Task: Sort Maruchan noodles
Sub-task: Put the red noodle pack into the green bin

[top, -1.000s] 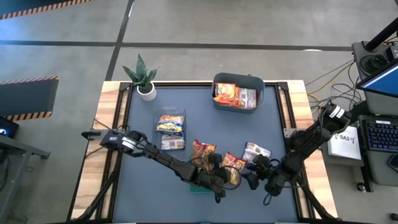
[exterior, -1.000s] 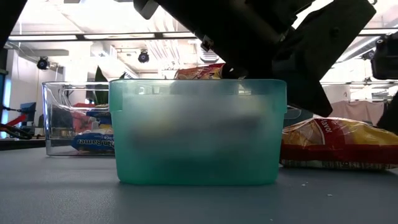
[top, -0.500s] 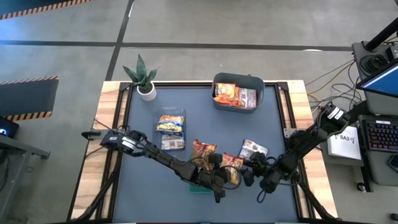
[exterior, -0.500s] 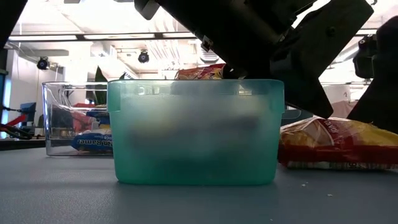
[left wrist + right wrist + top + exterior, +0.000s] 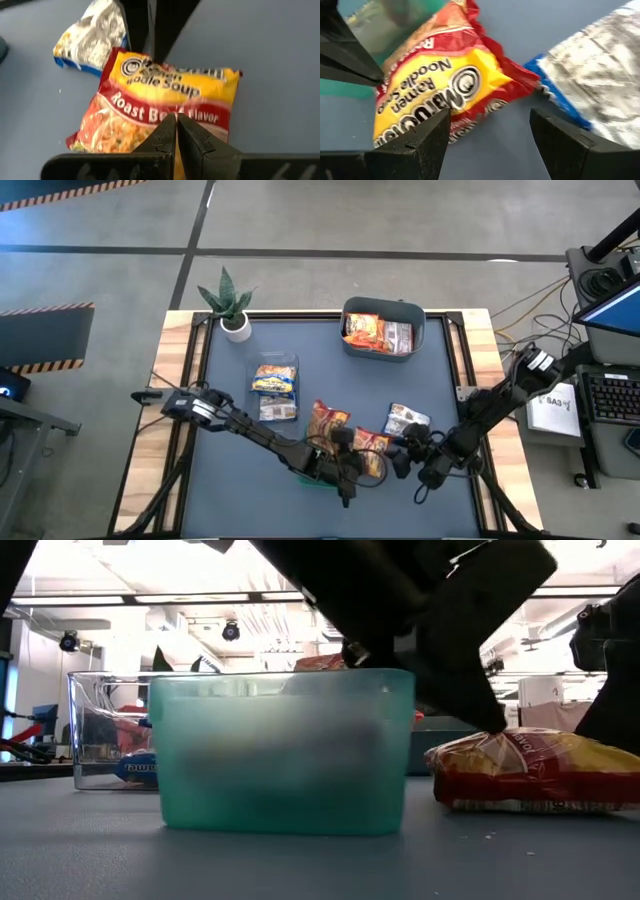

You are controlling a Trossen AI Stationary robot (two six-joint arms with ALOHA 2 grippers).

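Observation:
An orange-red and yellow Maruchan noodle packet [image 5: 165, 95] lies flat on the dark table near the front, between my two grippers. My left gripper [image 5: 176, 120] is shut, its tips on that packet [image 5: 375, 442]. My right gripper [image 5: 490, 114] stands open just to the table's right of the packet [image 5: 435, 85], one finger on either side of its end, touching nothing. A silver packet [image 5: 410, 420] lies just beyond. Another orange-red packet [image 5: 328, 422] lies to the left. A green translucent tub [image 5: 280, 755] stands under my left arm. My left gripper rests its shut fingertips [image 5: 488, 722] on the orange-red packet's top face [image 5: 145, 127]. The fingers come slanting down from the table's left. The packet lies flat on the table under them.
A clear bin [image 5: 275, 388] with blue and yellow packets stands left of centre. A grey-blue bin [image 5: 383, 330] with orange-red packets stands at the far side. A potted plant [image 5: 232, 305] is at the far left corner. Bare table lies at the near left.
The green tub has slid a little toward the table's left. The orange-red packet under my left gripper's tips has shifted the same way, still flat. My right gripper has crept a little toward the packet.

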